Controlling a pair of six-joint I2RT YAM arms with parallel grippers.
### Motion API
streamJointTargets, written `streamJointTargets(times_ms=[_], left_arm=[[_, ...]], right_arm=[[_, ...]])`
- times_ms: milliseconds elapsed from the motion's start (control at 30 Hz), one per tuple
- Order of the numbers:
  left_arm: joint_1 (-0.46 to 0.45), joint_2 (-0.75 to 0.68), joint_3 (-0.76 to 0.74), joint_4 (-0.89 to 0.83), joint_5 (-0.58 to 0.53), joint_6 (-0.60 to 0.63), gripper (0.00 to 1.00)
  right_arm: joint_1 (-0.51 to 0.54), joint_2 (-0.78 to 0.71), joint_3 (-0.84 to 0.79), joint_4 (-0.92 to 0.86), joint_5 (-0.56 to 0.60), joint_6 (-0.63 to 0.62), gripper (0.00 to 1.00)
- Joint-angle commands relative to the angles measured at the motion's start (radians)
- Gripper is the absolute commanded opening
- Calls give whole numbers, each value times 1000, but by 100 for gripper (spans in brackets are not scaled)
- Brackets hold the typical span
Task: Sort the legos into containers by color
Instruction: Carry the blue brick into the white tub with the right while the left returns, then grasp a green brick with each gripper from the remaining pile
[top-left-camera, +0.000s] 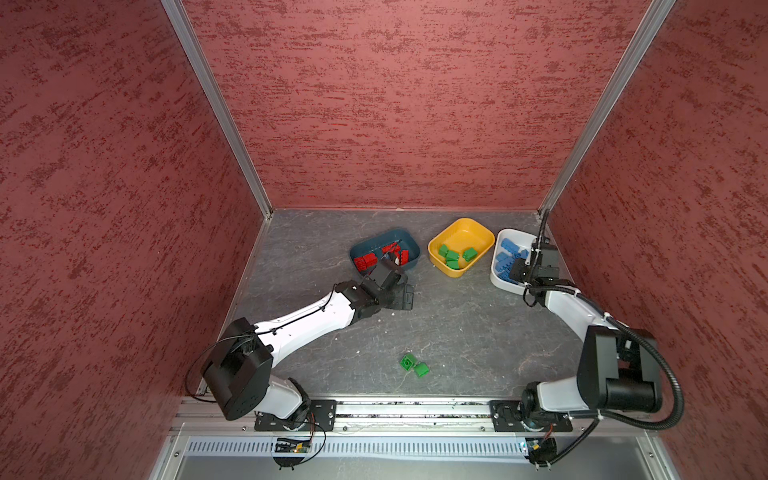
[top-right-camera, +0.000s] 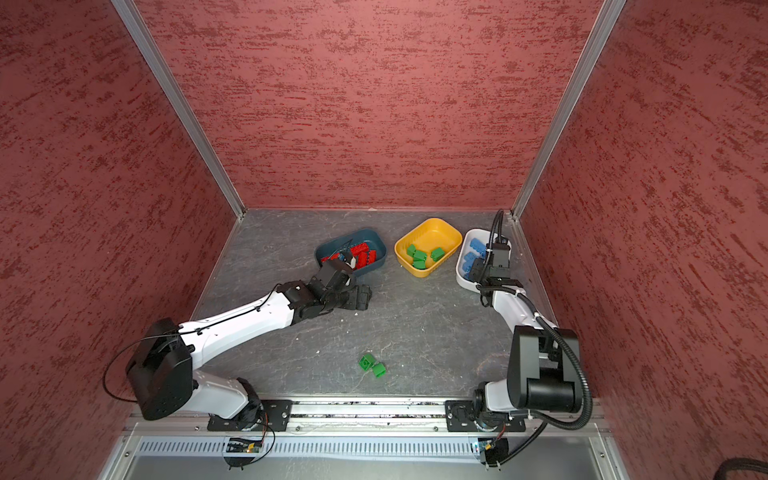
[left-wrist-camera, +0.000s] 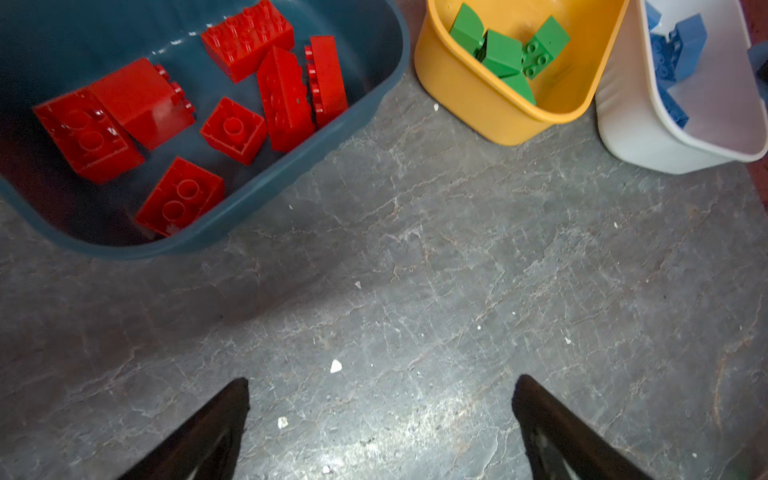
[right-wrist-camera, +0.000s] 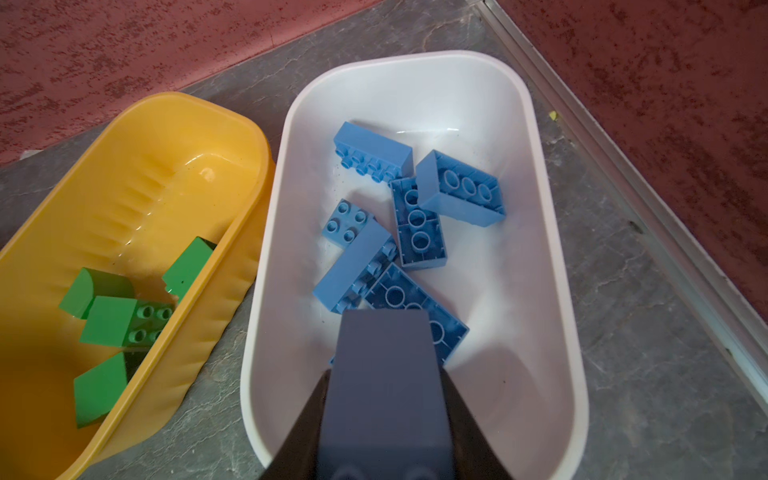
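**Two green bricks left on the counter; one blue brick about to go in**

Taking the counter (top-left-camera: 457, 332) as a dial in a top view, the three tubs sit along the far side. The teal tub (top-left-camera: 376, 241) is at about 11 o'clock, the yellow tub (top-left-camera: 465, 228) at 1 and the white tub (top-left-camera: 500, 282) at 2.

Sorting looks nearly done. The red bricks (left-wrist-camera: 249, 37), seven by the left wrist view, lie in the teal tub. A handful of green bricks (top-left-camera: 453, 257) lie in the yellow one, and the blue bricks (right-wrist-camera: 419, 224) lie in the white one. No tub shows a wrong colour.

The right hand (right-wrist-camera: 384, 374) hangs over the white tub with its jaws narrowed on a blue brick (right-wrist-camera: 386, 340), not yet let go. The left hand (left-wrist-camera: 380, 386) is spread wide and empty, above bare counter just beside the teal tub's near rim.

What remains, as far as I can judge, is dropping that blue brick. Then the loose green pair (top-left-camera: 408, 362) at 6 o'clock, two bricks touching each other near the front edge, goes to the yellow tub.
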Motion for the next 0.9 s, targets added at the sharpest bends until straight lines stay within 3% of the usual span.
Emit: streamJointTargets(times_ms=[0, 133, 333, 433, 500, 733, 867], left_arm=[[-28, -20, -32, -49, 16, -4, 99], [-57, -36, -58, -71, 73, 26, 99], [-65, -53, -91, -97, 26, -3, 99], [-62, -64, -106, -77, -12, -34, 99], [-56, -70, -113, -66, -31, -59, 99], [-46, -100, -142, -51, -94, -172, 99], [-21, -138, -177, -26, -75, -234, 99]], right_arm=[[-4, 9, 35, -37, 53, -21, 41], [-3, 1, 42, -56, 25, -25, 62], [17, -80, 8, -78, -70, -18, 83], [52, -152, -46, -70, -131, 22, 86], [95, -199, -81, -76, -176, 52, 94], [366, -392, -239, -132, -165, 212, 94], [502, -489, -348, -104, -197, 313, 93]])
